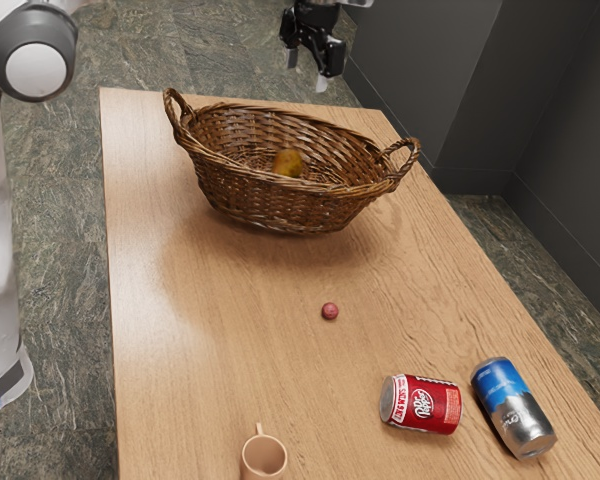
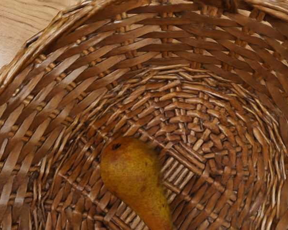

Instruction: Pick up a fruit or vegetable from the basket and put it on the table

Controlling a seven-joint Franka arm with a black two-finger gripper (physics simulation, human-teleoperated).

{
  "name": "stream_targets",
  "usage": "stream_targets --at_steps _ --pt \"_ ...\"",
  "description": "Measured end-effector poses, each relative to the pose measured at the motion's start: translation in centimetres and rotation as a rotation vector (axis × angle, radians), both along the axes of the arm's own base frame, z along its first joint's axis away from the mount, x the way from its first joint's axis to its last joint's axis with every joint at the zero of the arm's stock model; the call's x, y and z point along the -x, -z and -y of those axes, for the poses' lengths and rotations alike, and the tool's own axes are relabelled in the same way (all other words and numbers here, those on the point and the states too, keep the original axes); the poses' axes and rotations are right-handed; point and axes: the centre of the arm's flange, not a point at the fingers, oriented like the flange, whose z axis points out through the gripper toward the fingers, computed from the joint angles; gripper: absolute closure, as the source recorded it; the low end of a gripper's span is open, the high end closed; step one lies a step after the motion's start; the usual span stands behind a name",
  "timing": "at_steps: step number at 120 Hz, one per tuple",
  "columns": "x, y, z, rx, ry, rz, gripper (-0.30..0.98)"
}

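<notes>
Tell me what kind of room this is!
Perhaps a kitchen or dining room, judging by the wooden table, the basket with a pear in it, and the mug.

Pear (image 2: 134,177) on its side in wicker bskt (image 2: 77,62).

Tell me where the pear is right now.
The pear lies inside the wicker basket, on its woven bottom, below the open gripper; in the exterior view it shows just above the basket's near rim.
</notes>
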Motion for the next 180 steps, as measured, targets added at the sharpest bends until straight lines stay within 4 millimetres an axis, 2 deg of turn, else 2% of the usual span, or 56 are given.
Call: stream_targets --at_steps 25,29,33,35,37,39,41,43,52,58,65,72,77,83,88,95,101,115,128,140,146,151,157,167,180 --pt "-1.5 -0.5 2.7 -0.030 0.164 0.050 0.02" --pt "-1.5 -1.2 3.1 -0.037 0.185 0.065 0.02" --pt "-1.2 -3.0 3.6 -0.049 0.205 0.094 0.02" --pt "-0.5 -6.2 4.0 -0.068 0.214 0.157 0.02" --pt "0.8 -10.2 4.5 -0.092 0.224 0.241 0.02" --pt "2.4 -13.4 5.0 -0.114 0.234 0.305 0.02" --pt "3.5 -15.3 5.4 -0.132 0.242 0.341 0.02" --pt "3.4 -15.6 5.6 -0.145 0.248 0.343 0.02" --pt "-0.5 -12.7 6.3 -0.171 0.289 0.274 0.02" --pt "-2.8 -10.9 9.6 -0.186 0.364 0.236 0.02" --pt "-3.7 -10.1 13.2 -0.202 0.443 0.220 0.02" --pt "-3.8 -10.0 13.9 -0.219 0.467 0.212 0.02" --pt "-3.8 -9.8 11.4 -0.239 0.428 0.196 0.02" --pt "-3.5 -9.0 5.6 -0.253 0.337 0.153 0.02" --pt "-3.1 -7.4 1.3 -0.250 0.275 0.104 0.02" --pt "-3.0 -4.2 -2.3 -0.212 0.244 0.048 0.02" --pt "-2.0 -1.2 -4.5 -0.163 0.233 0.016 0.02" --pt "0.8 4.7 -8.1 -0.100 0.189 -0.005 0.02" --pt "0.6 10.1 -12.0 -0.043 0.132 -0.027 0.02" --pt "0.3 12.6 -14.5 -0.026 0.099 -0.032 0.02" --pt "-0.8 13.4 -14.4 -0.022 0.111 -0.033 0.02" --pt "-1.8 13.5 -13.1 -0.021 0.137 -0.032 0.02" --pt "-2.3 11.9 -10.9 -0.027 0.174 -0.019 0.02" --pt "-1.6 9.0 -8.1 -0.036 0.214 0.002 0.02" --pt "-1.4 7.9 -5.7 -0.032 0.251 -0.001 0.02"
